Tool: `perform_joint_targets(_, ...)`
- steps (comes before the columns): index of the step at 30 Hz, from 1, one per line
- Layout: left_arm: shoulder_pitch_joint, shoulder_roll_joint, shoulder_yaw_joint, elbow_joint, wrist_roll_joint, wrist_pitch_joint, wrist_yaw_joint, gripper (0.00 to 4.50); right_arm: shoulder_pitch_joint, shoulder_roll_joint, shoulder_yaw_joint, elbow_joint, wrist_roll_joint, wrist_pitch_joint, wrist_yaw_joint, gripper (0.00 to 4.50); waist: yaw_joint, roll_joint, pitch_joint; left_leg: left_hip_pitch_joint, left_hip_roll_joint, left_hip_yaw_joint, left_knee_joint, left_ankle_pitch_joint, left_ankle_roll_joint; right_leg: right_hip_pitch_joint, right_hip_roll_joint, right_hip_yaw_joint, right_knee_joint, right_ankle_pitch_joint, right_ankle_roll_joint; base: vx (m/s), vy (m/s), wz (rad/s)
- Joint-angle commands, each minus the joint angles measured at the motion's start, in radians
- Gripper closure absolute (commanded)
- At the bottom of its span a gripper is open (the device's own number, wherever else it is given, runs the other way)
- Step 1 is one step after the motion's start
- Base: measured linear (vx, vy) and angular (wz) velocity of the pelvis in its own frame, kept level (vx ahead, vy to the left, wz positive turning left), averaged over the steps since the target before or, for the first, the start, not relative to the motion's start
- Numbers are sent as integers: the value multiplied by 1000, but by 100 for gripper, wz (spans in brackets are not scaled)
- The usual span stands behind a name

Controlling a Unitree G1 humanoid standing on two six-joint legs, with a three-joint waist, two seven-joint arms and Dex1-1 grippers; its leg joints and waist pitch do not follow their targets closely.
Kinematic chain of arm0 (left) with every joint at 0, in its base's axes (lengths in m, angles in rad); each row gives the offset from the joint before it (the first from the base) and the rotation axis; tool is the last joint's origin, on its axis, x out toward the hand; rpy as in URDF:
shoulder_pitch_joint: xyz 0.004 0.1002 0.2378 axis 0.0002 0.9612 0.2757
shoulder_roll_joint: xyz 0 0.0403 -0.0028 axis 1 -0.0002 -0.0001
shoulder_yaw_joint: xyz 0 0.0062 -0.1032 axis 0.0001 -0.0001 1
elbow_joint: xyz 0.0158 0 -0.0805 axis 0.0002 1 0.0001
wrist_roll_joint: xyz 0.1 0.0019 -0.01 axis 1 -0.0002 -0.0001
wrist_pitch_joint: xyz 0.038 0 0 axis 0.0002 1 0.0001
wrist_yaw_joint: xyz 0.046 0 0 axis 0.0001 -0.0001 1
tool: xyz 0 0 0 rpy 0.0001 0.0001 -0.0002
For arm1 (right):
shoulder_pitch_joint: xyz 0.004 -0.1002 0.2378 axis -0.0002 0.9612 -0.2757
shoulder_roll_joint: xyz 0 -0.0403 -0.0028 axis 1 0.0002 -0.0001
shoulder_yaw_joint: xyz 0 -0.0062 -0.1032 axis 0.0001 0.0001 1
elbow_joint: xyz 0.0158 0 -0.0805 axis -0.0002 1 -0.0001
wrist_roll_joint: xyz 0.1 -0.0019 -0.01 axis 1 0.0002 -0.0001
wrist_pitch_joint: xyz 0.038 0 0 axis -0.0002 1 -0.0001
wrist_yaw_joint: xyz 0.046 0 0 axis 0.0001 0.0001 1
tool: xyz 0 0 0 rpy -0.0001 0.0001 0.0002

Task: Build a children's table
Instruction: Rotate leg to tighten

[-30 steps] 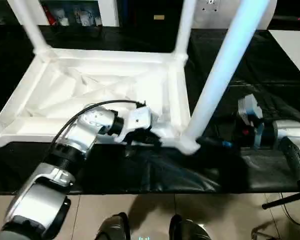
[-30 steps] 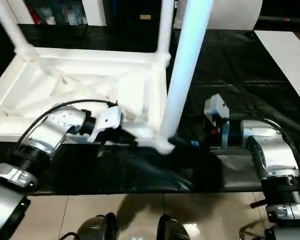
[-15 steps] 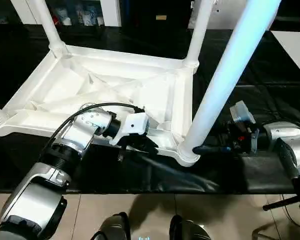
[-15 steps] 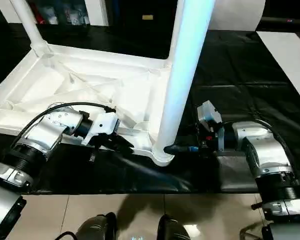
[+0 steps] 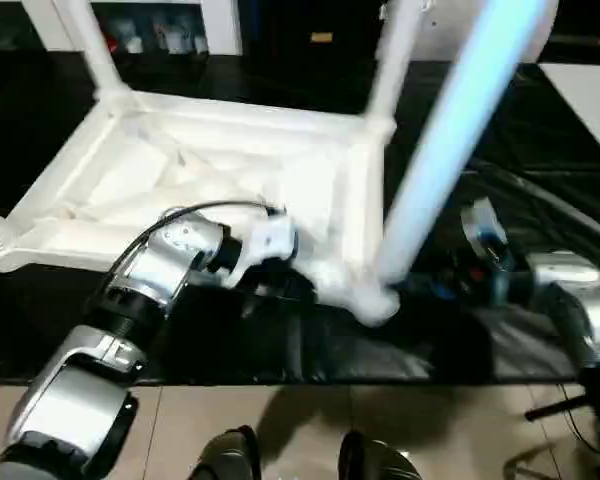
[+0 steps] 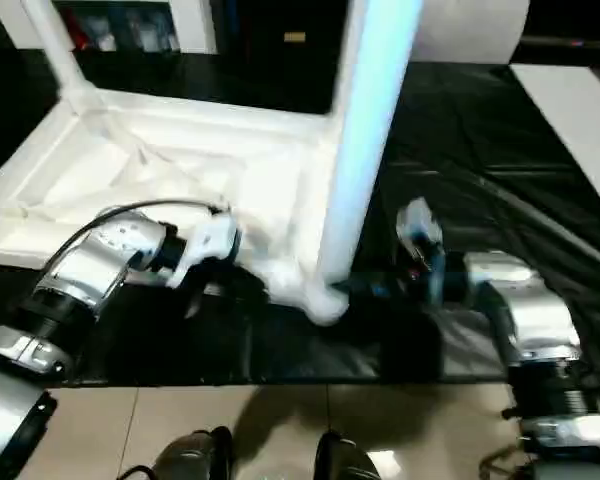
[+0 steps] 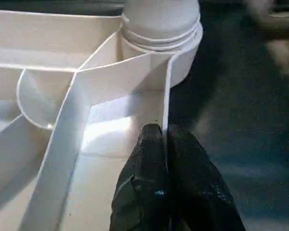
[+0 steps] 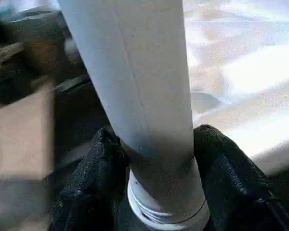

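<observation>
The white children's table [image 5: 230, 170] lies upside down on the black-covered surface, ribbed underside up, with legs standing in its corner sockets. The nearest leg [image 5: 450, 130] rises from the near right socket [image 5: 375, 300]. My left gripper [image 7: 164, 132] is shut on the thin rim wall of the table top just beside that socket, and shows from the head as well [image 5: 295, 285]. My right gripper [image 8: 159, 144] reaches in from the right at the foot of that leg. Its two fingers [image 8: 101, 159] press against either side of the tube just above the socket.
The black cover [image 5: 540, 140] ends at a front edge close to me, with tiled floor and my feet [image 5: 230, 455] below. A white board [image 5: 590, 95] lies at the far right. Two more legs [image 5: 85, 45] stand at the table's far corners.
My right gripper's fingers have closed in around the foot of the near leg. The left gripper has kept its grip on the rim. The table has shifted.
</observation>
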Motion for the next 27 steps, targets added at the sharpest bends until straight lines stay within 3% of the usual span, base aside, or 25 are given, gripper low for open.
perform_joint_targets(1, -7, -65, -24, -8, -3, 47, 75, 450, -7, 44, 52, -9, -27, 36, -84, 259, -1, -18, -75, 17, 72, -46, -70, -243, 44, 58, -85, 49, -82, -508, -185, 0, 0, 0)
perform_joint_targets(2, -15, -101, -12, -1, 7, 93, 152, 450, -20, 98, 37, -1, -64, 41, -211, 260, -8, -18, -75, 17, 71, -50, -72, -263, 39, 59, -87, 48, -88, -546, -165, 0, 0, 0)
perform_joint_targets(3, -24, -125, -4, 12, 15, 115, 205, 450, -30, 125, 35, 3, -84, 45, -267, 260, -14, -14, -76, 22, 72, -48, -72, -278, 29, 50, -83, 48, -90, -552, -161, 0, 0, 0)
perform_joint_targets(6, -38, -167, 10, 35, 27, 161, 295, 450, -54, 179, 17, 18, -112, 73, -395, 262, -32, -17, -72, 26, 68, -51, -71, -319, 19, 44, -84, 47, -100, -596, -143, 0, 0, 0)
perform_joint_targets(10, -77, -260, 48, 83, 66, 213, 515, 450, -108, 319, -33, 51, -157, 133, -692, 263, -43, -19, -76, 27, 61, -54, -69, -325, 13, 40, -82, 42, -108, -633, -114, 0, 0, 0)
perform_joint_targets(13, -96, -302, 69, 110, 72, 209, 613, 450, -120, 376, -53, 65, -177, 79, -790, 263, -41, -13, -74, 27, 64, -51, -72, -326, 25, 38, -82, 45, -112, -604, -107, 0, 0, 0)
perform_joint_targets(14, -98, -307, 70, 112, 75, 207, 624, 450, -121, 384, -58, 67, -180, 62, -803, 263, -40, -13, -78, 25, 65, -51, -74, -323, 27, 39, -81, 45, -108, -568, -111, 0, 0, 0)
perform_joint_targets(15, -101, -312, 74, 113, 74, 202, 630, 450, -123, 388, -61, 69, -185, 33, -806, 208, -39, -13, -80, 25, 67, -50, -75, -314, 32, 41, -80, 46, -104, -521, -121, 0, 0, 0)
perform_joint_targets(20, -102, -303, 73, 111, 79, 184, 618, 450, -116, 378, -72, 56, -180, 25, -790, 158, -35, -11, -86, 17, 68, -41, -73, -236, 71, 52, -76, 51, -80, -304, -189, 0, 0, 0)
perform_joint_targets(27, -74, -244, 50, 86, 69, 111, 484, 450, -110, 271, -98, 54, -155, 12, -681, 102, -27, -13, -86, 13, 64, -36, -67, -190, 110, 60, -78, 50, -78, -283, -205, 0, 0, 0)
